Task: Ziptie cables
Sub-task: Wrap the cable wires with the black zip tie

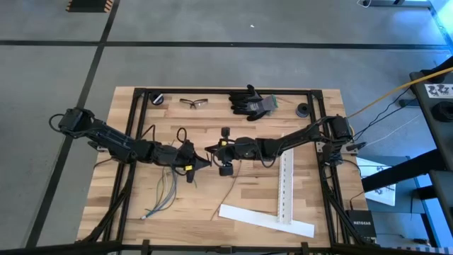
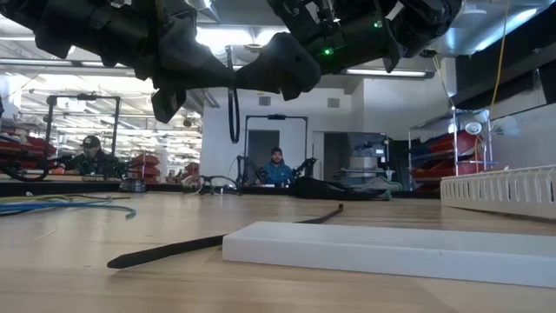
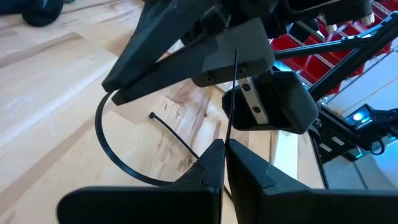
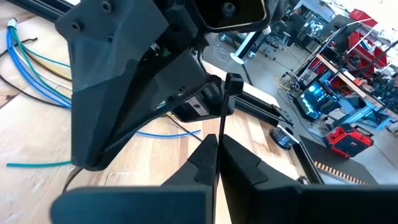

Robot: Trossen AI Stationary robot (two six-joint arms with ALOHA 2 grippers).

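Now both hands meet tip to tip above the tabletop (image 1: 241, 191): the left hand (image 3: 224, 152) and right hand (image 4: 217, 146) are each clamped on a looped ziptie (image 3: 118, 155). Feed its tail slowly into the head. Cables (image 1: 164, 191) lie nearby, unbundled. Red containers show in the background.

Lighting even and bright overall, overhead src. High view: soft, short shadows under arms on table (image 1: 233, 191), no glare. Low view: arms backlit vs ceiling lights, near-black silhouettes; near white strip (image 2: 391, 252) soft, out of focus. Wrist views: near fingers blurred, bg sharper, slight edge distortion.
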